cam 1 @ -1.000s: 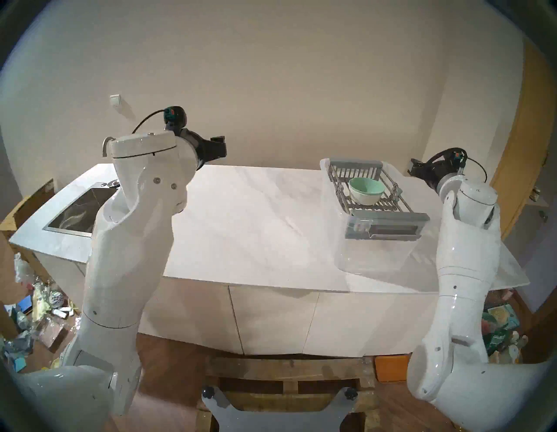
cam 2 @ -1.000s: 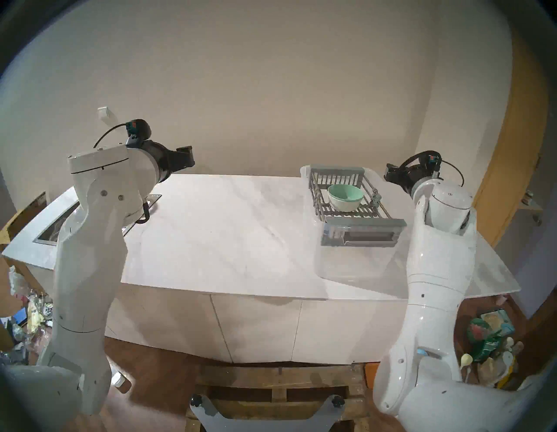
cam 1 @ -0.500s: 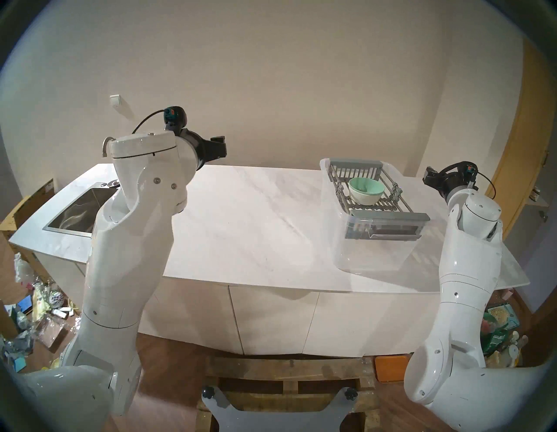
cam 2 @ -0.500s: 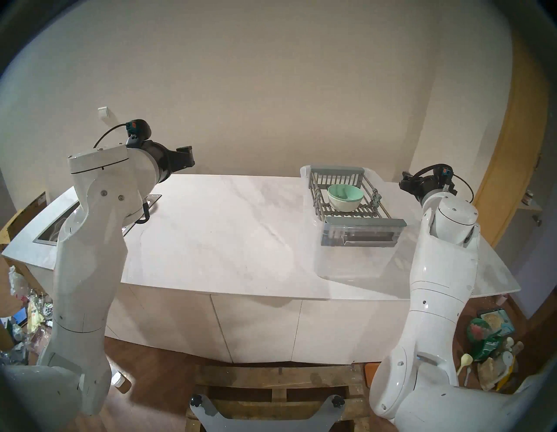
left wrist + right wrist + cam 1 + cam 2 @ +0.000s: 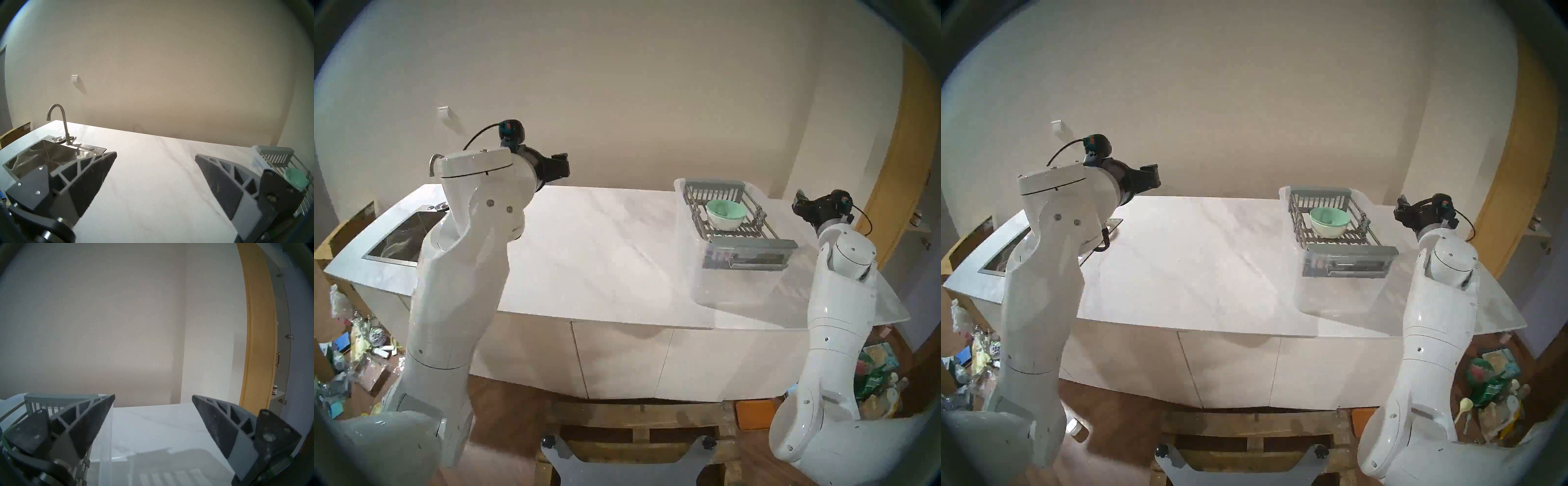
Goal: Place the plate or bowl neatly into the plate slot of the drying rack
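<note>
We see both claws spread wide and empty: the left gripper [image 5: 155, 154] above the counter [image 5: 602, 244], the right gripper [image 5: 153, 397] right of the drying rack [image 5: 755, 242]. The green bowl [image 5: 726, 214] sits upright on the plate slot [image 5: 739, 231].

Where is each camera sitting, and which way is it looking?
Head stereo left: up on the head, looking down at the counter; both white arms show.
Head stereo right: beside it, nearly the same picture.
Left wrist: on the left arm, facing the wall across the sink; the open left gripper shows at the bottom.
Right wrist: on the right arm, facing the wall by the drying rack; the open right gripper shows.
Shared: both head views and the left wrist view show the green bowl in the rack.
</note>
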Controlling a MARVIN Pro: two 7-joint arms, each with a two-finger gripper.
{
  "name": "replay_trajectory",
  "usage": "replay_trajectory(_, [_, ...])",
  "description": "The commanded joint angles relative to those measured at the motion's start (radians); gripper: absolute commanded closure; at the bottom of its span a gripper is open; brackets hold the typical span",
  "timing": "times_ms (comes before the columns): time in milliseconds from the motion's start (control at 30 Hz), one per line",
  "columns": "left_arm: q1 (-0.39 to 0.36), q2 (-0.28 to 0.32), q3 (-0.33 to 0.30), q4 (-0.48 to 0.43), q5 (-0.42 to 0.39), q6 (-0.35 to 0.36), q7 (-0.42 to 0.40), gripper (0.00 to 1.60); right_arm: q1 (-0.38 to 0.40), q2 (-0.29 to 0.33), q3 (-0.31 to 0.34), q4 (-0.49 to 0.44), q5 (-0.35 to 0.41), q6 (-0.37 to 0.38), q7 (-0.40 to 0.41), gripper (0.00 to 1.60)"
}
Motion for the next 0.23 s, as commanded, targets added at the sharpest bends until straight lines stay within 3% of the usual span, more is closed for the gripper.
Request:
replay_trajectory(0, [-0.023, 0.000, -0.005, -0.022, -0.001, -0.003, 0.083, 0.00, 0.013, 0.003, -0.002, -0.021, 0.007, -0.032, 0.003, 0.00])
replay_trajectory(200, [-0.023, 0.000, -0.005, -0.022, -0.001, -0.003, 0.083, 0.00, 0.013, 0.003, -0.001, -0.021, 0.008, -0.035, 0.004, 0.00])
